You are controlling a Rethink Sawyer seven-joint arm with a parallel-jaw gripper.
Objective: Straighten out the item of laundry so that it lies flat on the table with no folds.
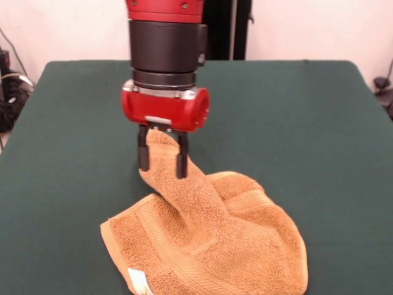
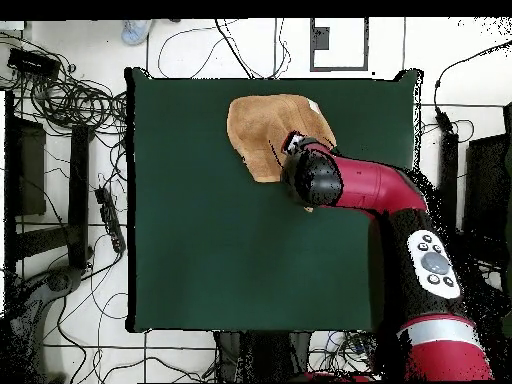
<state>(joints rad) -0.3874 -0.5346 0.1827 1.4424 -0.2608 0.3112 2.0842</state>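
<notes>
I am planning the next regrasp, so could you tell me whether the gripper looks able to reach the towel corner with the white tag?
Probably yes. The gripper is open at the towel's raised peak; the tag lies exposed on the table, nothing covering it. It has nothing to release first.

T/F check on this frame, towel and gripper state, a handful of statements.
1. The gripper is shut on a pinched peak of the towel. False: it is open.
2. The towel lies fully flat. False: one part is lifted into a ridge, the rest rests on the table.
3. A white tag shows at the towel's edge nearest the front camera. True.
4. The towel is blue. False: orange-tan.
5. In the overhead view the towel sits at the table's centre. False: it lies near the edge far from the robot's base.
</notes>
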